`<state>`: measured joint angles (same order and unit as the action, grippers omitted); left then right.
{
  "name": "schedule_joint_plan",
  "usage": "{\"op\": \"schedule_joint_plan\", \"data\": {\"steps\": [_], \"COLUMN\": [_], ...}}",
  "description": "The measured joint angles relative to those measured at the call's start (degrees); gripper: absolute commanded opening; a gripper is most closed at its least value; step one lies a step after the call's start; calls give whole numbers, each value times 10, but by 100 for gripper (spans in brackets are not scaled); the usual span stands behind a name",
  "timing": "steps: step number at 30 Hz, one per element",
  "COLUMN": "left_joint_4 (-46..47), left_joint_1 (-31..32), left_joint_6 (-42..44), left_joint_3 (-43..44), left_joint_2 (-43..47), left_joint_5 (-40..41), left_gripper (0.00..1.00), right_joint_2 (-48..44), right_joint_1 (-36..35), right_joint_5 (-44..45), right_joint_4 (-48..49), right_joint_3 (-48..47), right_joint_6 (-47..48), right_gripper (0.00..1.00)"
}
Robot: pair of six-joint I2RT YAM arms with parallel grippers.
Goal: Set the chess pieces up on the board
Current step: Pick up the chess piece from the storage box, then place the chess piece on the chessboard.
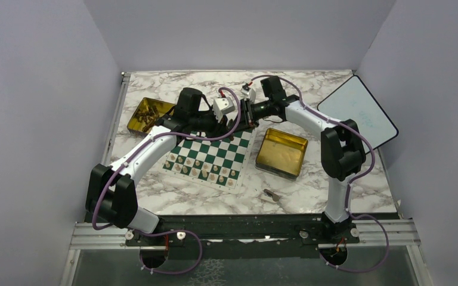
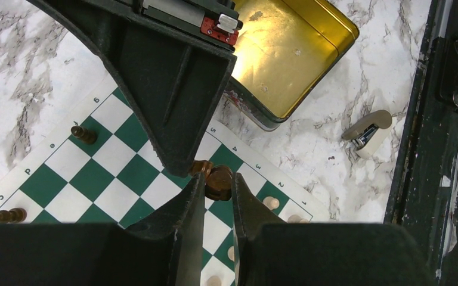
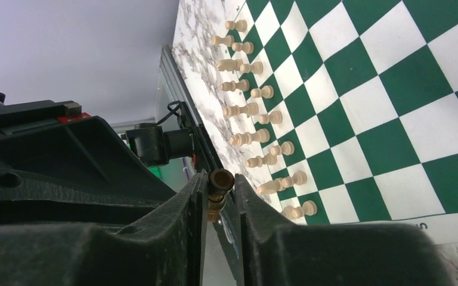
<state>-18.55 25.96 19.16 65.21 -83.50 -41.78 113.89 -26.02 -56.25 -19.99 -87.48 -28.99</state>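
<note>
The board [image 1: 229, 148] lies mid-table, with pale beige chess pieces [image 1: 203, 170] in its two near rows; they also show in the right wrist view [image 3: 256, 108]. Two dark pieces [image 2: 83, 134] stand on its far side. My left gripper [image 2: 217, 186] is shut on a dark brown piece [image 2: 219, 182] above the board's right part. My right gripper [image 3: 219, 189] is closing on a dark brown piece [image 3: 220, 182]. Both grippers meet tip to tip above the board's far right corner [image 1: 243, 117], seemingly at the same piece.
A gold tin [image 1: 149, 114] holding dark pieces sits at the far left. An empty gold tin [image 1: 281, 152] lies right of the board. A black-rimmed white tablet [image 1: 358, 113] leans at the far right. A small beige object [image 1: 271, 193] lies near the front.
</note>
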Motion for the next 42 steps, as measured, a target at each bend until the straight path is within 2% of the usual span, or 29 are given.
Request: {"op": "schedule_joint_plan", "data": {"steps": [3, 4, 12, 15, 20, 28, 36, 42], "left_joint_4": [0, 0, 0, -1, -6, -9, -21, -43], "left_joint_1": [0, 0, 0, 0, 0, -13, -39, -43], "left_joint_6": [0, 0, -20, -34, -62, -132, -205, -232], "left_joint_3": [0, 0, 0, 0, 5, 80, 212, 290], "left_joint_2": [0, 0, 0, 0, -4, -85, -210, -283], "left_joint_5": [1, 3, 49, 72, 130, 264, 354, 397], "left_gripper": [14, 17, 17, 17, 17, 18, 17, 17], "right_joint_2": [0, 0, -10, -36, -111, -244, -313, -352], "right_joint_1": [0, 0, 4, 14, 32, 37, 36, 36], "right_joint_5": [-1, -1, 29, 78, 212, 335, 377, 390], "right_joint_4": [6, 9, 59, 70, 74, 109, 113, 109], "right_joint_3": [0, 0, 25, 48, 81, 167, 280, 304], "right_joint_6": [-2, -4, -24, -30, -22, 6, 17, 25], "right_gripper": [14, 13, 11, 11, 11, 12, 12, 12]}}
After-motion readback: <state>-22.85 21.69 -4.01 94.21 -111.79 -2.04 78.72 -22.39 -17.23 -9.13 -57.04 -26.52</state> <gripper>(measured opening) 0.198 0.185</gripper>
